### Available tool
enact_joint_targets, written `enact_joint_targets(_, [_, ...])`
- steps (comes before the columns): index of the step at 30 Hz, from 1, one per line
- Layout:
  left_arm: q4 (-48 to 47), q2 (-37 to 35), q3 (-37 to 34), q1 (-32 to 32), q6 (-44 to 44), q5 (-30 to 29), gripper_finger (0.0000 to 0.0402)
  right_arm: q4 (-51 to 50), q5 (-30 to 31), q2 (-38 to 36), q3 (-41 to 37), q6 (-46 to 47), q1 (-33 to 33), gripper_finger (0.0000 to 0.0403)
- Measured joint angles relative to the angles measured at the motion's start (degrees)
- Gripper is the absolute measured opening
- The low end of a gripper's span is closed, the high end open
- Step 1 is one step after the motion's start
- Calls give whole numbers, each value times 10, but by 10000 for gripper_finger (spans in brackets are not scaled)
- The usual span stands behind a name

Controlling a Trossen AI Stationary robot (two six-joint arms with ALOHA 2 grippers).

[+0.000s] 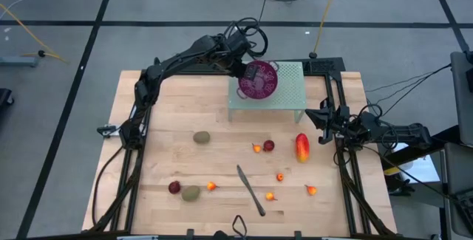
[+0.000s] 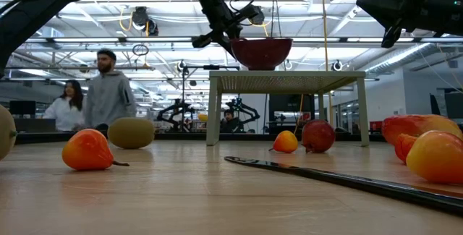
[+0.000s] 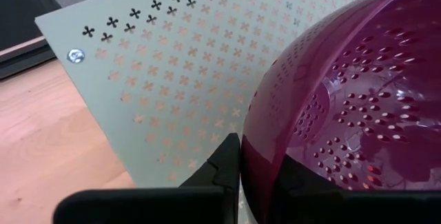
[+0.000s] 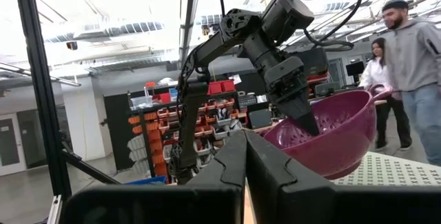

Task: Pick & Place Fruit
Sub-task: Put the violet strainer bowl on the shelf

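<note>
- Gripping the bowl (image 1: 258, 80) rim, the left gripper (image 1: 242, 69) holds it about level on the stand (image 1: 288, 100), at 12 o'clock.
- Right gripper (image 1: 323, 119), pressed together, waits at 3 o'clock.
- Next: release bowl, fetch fruit (image 1: 301, 148).

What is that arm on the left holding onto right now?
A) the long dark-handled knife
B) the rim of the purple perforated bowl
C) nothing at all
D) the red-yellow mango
B: the left gripper is clamped on the rim of the purple perforated bowl, which sits about level on the pale green perforated stand.

Glossy plastic bowl (image 3: 344, 114); matt wooden table (image 1: 170, 107).
</note>
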Motion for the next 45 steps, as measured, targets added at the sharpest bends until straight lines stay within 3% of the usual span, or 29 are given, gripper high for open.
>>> enact_joint_targets(42, [-3, 0, 0, -1, 30, 7, 27, 0, 0, 0, 0, 0, 0, 0])
enact_joint_targets(45, [-3, 0, 0, -1, 30, 11, 43, 0, 0, 0, 0, 0, 0, 0])
